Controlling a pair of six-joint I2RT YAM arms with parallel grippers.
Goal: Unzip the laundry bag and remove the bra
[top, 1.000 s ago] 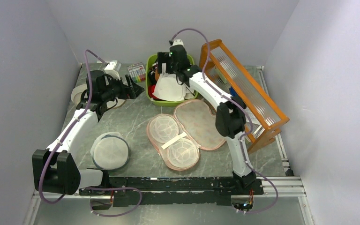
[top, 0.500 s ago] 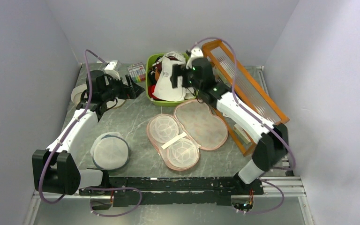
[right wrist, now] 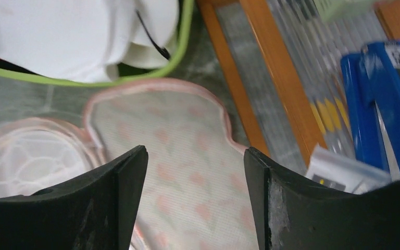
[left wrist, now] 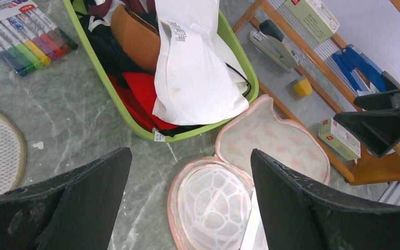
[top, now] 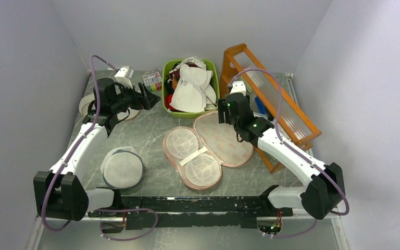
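Grey marble table (top: pixel 151 130) holds the opened laundry bag (right wrist: pixel 177 156) beneath the right fingers (right wrist: pixel 83 208), parted and empty.

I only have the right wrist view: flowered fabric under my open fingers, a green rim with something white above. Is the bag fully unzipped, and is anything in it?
Observer: The laundry bag lies fully unzipped with both halves spread flat. No bra shows in either half.
Operator: Then where is the bra?
Observer: The bra lies uppermost in the green basket, behind the bag.
Operator: And the other arm?
Observer: The left gripper hangs open just left of that basket, holding nothing.
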